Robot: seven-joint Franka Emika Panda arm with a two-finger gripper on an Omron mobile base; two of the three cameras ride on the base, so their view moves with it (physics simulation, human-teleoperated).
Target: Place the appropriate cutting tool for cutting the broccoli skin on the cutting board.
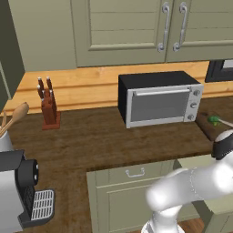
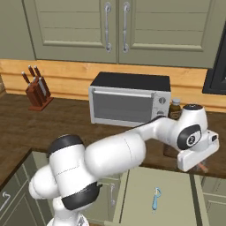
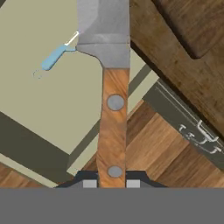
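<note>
My gripper (image 3: 111,184) is shut on the cutting tool (image 3: 114,109), a knife with a grey blade and a brown riveted handle that runs straight up the hand view. In the right base view the gripper (image 2: 197,162) hangs over the counter's front edge, above an open drawer, and a bit of the tool (image 2: 203,167) pokes out below it. A corner of the dark cutting board (image 3: 192,26) lies on the counter, apart from the blade. The broccoli (image 1: 214,119) rests on the board (image 1: 205,128) at the far right, beside the toaster oven.
The open drawer (image 2: 145,194) holds a light-blue-handled utensil (image 2: 155,199) (image 3: 54,57). A toaster oven (image 1: 159,98) stands mid-counter, a knife block (image 1: 48,107) to its left, and a coffee machine (image 1: 18,191) at the near left. A bottle (image 2: 175,108) stands right of the oven.
</note>
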